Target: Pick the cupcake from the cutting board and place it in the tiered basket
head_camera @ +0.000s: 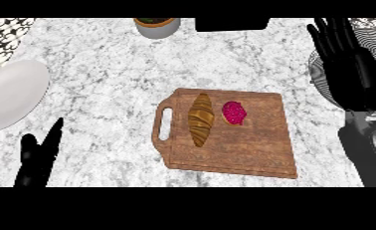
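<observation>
Wooden cutting board (242, 147) on marble counter (103, 84). Pink cupcake (234, 112) on board, untouched, just beside brown croissant (200, 119). Right hand (343, 59) up at right edge, fingers straight, holding nothing, over striped tiered basket (317, 77). Left hand (40, 157) low at left, fingers straight, holding nothing. White plate (18, 92) at left edge. Grey pot (157, 27) at top.

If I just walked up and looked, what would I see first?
Your eye would go to the wooden cutting board in the middle of the marble counter, with a bright pink cupcake beside a golden croissant on it. Next comes the big black right hand at the right edge, fingers straight, raised over the striped tiered basket. The left hand rests low at the left, near a white plate.
</observation>
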Controlling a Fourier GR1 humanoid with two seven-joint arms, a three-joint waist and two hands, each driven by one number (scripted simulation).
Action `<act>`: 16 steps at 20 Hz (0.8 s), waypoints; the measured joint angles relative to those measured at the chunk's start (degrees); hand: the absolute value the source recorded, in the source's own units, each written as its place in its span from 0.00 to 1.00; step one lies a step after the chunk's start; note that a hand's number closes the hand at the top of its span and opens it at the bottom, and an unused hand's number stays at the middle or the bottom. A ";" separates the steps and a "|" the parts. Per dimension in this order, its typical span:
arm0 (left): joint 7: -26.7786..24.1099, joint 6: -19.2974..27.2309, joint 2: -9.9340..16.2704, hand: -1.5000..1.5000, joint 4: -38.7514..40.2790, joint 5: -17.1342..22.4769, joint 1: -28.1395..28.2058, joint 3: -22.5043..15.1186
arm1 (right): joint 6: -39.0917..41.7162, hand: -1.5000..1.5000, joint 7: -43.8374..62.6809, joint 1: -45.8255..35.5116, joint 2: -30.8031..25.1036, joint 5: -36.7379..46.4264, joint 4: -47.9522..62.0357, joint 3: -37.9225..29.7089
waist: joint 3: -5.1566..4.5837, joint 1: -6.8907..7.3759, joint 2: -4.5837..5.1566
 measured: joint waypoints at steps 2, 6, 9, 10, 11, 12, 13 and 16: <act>3.58 -0.49 6.43 0.50 -4.92 -1.06 6.51 0.36 | 1.17 1.00 -1.96 2.25 2.54 -2.43 1.09 -0.70 | 1.59 1.62 -0.19; 3.01 -0.80 13.08 0.50 -4.96 -2.94 13.72 2.82 | 4.70 1.00 -3.82 7.98 11.17 -10.64 5.11 -0.08 | 1.32 2.75 1.04; 1.65 -1.85 10.58 0.50 -7.62 -0.46 10.79 3.88 | 4.89 0.00 -10.12 11.14 17.67 -14.65 5.43 -2.75 | 0.48 0.23 1.22; 1.29 -2.13 9.53 0.50 -8.29 0.21 9.24 4.10 | 5.21 0.00 -12.69 12.61 19.21 -13.76 5.71 -2.04 | 0.02 0.04 1.36; 0.66 -2.57 8.72 0.50 -8.57 0.85 8.39 4.44 | 4.50 0.00 -14.97 14.38 19.93 -11.65 6.33 -1.24 | -0.35 0.02 1.43; 0.30 -2.90 8.16 0.50 -8.88 1.31 7.58 4.66 | 2.99 0.00 -16.40 15.62 19.96 -8.89 7.49 -0.33 | -0.66 0.14 1.54; 0.10 -3.42 7.75 0.50 -9.17 1.79 6.83 4.77 | 0.98 0.00 -16.93 16.68 19.44 -5.77 8.74 0.82 | -0.98 0.23 1.65; -0.07 -4.34 6.92 0.50 -9.52 2.41 4.94 4.73 | -4.05 0.00 -14.65 18.54 14.15 4.12 12.02 4.79 | -1.69 0.50 1.93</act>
